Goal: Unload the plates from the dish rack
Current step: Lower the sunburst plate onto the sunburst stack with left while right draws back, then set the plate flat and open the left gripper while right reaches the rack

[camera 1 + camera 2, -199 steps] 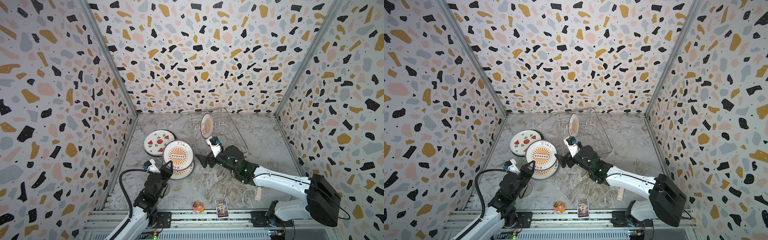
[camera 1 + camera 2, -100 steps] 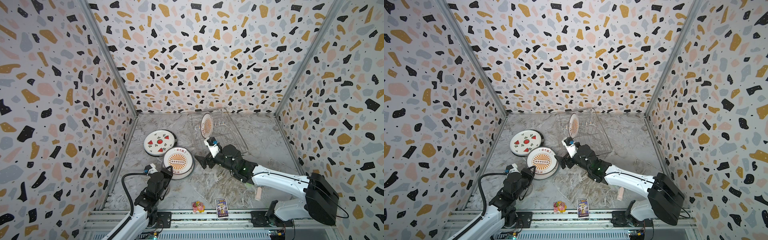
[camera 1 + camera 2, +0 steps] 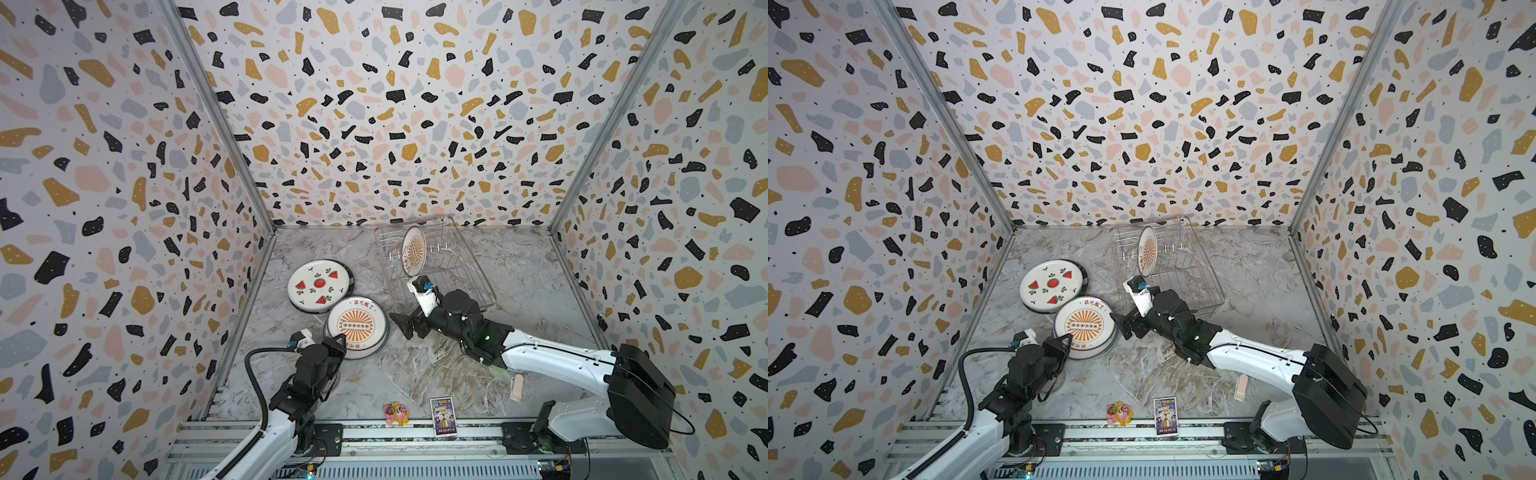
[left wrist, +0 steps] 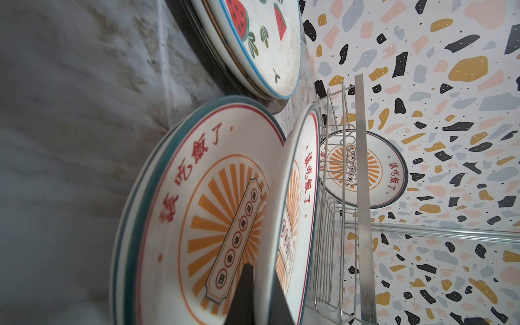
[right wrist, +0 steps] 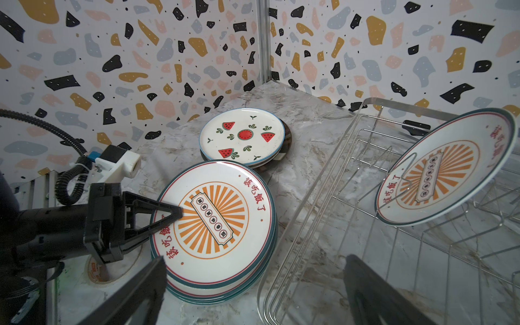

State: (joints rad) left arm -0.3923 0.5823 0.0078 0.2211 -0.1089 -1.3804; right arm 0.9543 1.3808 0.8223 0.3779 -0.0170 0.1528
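Only one plate stands in the dish rack (image 3: 457,270): a sunburst plate (image 3: 413,251), on edge among the upright prongs (image 3: 436,248) toward the rack's far end, leaning, face turned to your right arm. Your right end effector (image 5: 254,259) is spread wide and empty at the rack's near corner. The plate lies farther in, so that arm is nearer. Its rim is uppermost, so come at it edge-on. Your left end effector (image 3: 340,340) is pinched on the near rim of the top plate (image 5: 213,219) of the sunburst stack (image 5: 222,297), beside the watermelon stack (image 3: 318,284) on the marbled tabletop (image 3: 436,365). Glazed ceramic, likely slick. Thin wire may snag.
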